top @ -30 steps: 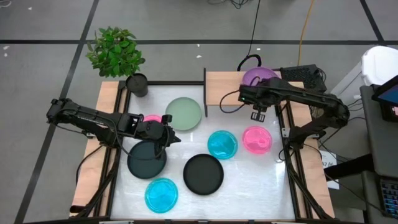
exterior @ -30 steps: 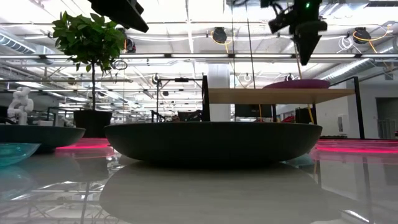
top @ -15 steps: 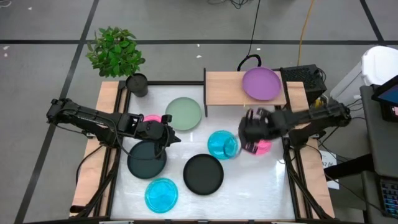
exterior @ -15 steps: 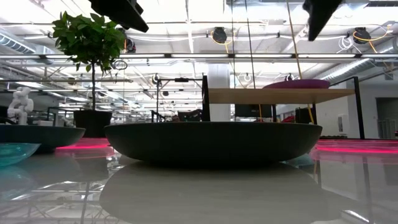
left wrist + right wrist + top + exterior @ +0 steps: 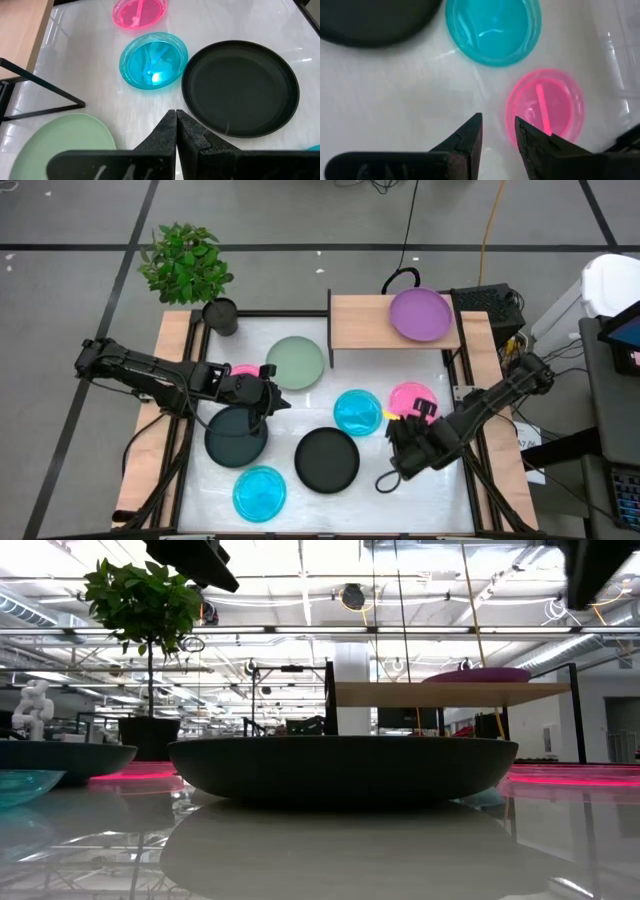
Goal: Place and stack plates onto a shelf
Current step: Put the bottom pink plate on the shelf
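Greenery from a potted plant (image 5: 186, 262) stands at the desk's (image 5: 300, 500) far left corner. Left gripper (image 5: 270, 402), pressed together, hangs over a black plate (image 5: 236, 434), beside a pale green plate (image 5: 296, 363). Farther right lie another black plate (image 5: 327, 459) and a cyan plate (image 5: 357, 411). Right gripper (image 5: 400, 430), slightly spread and holding nothing, hovers near a pink plate (image 5: 412, 402). A purple plate (image 5: 420, 314) sits on the shelf (image 5: 360, 325).

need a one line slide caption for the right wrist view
Right gripper, fingers parted and empty, hovers over the white table facing a pink plate and a cyan plate.
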